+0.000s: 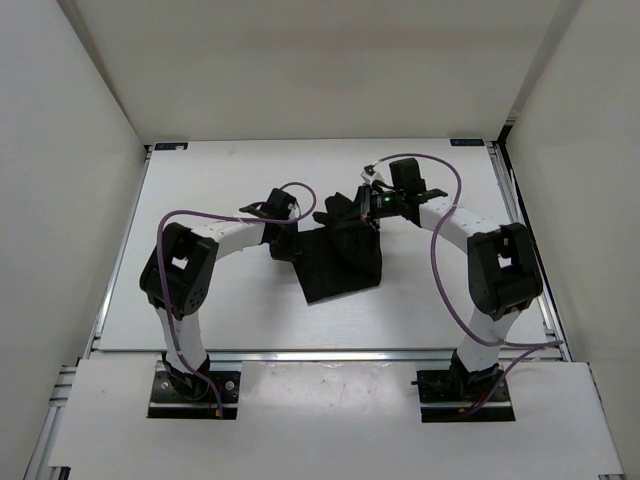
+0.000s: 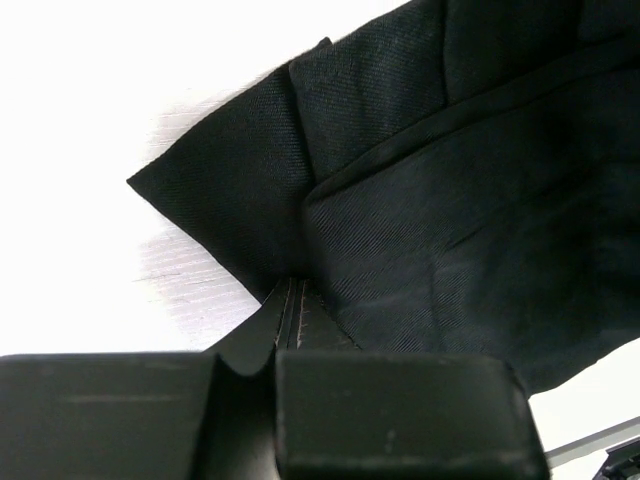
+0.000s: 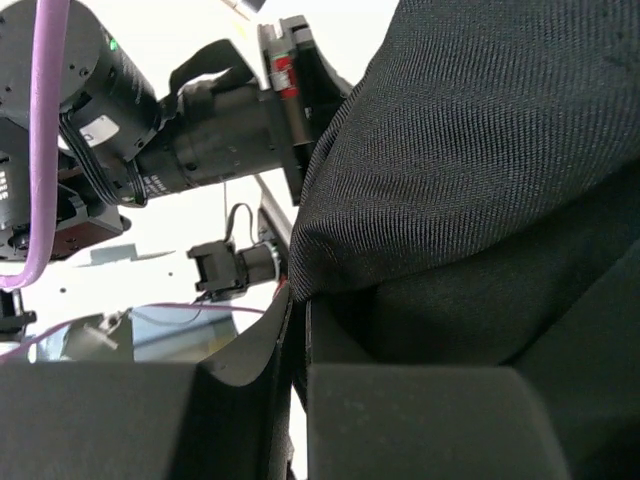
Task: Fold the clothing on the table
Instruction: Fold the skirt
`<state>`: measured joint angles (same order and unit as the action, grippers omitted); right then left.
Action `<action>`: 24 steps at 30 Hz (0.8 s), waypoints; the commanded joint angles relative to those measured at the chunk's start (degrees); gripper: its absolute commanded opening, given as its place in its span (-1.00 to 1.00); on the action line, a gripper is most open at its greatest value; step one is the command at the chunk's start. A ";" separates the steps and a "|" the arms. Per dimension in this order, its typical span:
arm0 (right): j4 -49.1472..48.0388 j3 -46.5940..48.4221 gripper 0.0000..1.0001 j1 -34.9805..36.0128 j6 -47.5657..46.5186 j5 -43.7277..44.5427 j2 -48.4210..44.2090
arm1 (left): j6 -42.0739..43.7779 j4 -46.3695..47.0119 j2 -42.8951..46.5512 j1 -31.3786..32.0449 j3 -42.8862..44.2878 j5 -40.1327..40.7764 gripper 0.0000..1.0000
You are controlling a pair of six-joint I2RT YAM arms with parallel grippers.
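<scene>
Table: You have one flat matte white rectangular table, with one small black corner mark at its far left corner and a second at the far right, two in all.
Rail: You can see an aluminium rail along the table's left edge.
Left arm: One white-and-black left arm reaches from its base at the near edge towards the middle, with one purple cable looping over it.
Left hand: Your left hand is clenched on the garment's left side. In the left wrist view its fingers pinch the cloth where two folds meet, low over the table.
Clothing: There is one plain black soft fabric garment, lying at the middle of the table between the two hands.
Look: Its near part lies as a flat, slightly tilted panel, and its far part is bunched up towards the right hand. The weave is a fine twill with long pleat-like creases, and a pointed flap lies on the white surface.
Right hand: Your right hand is clenched on the garment's far right part. In the right wrist view the cloth drapes down over the closed fingers.
Right arm: One matching right arm also carries a purple cable, making two arms and two cables.
</scene>
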<state>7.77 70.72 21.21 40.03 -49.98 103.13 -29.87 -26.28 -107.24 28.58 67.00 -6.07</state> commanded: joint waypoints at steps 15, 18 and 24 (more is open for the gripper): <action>1.73 7.06 -1.00 7.17 1.27 -11.02 6.81 | -0.37 -1.40 0.54 -2.65 0.41 2.28 -1.00; 1.54 7.76 -1.00 8.58 1.72 -12.34 8.57 | -0.37 -1.32 0.54 -2.91 -0.02 2.37 -1.00; -3.35 7.07 0.06 10.25 5.56 -17.24 13.05 | -0.63 -1.93 0.72 -3.18 0.49 3.34 -1.00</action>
<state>8.71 76.73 30.81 42.96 -60.99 114.61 -30.63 -26.72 -107.24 25.91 67.13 -5.65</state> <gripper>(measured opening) 0.320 0.025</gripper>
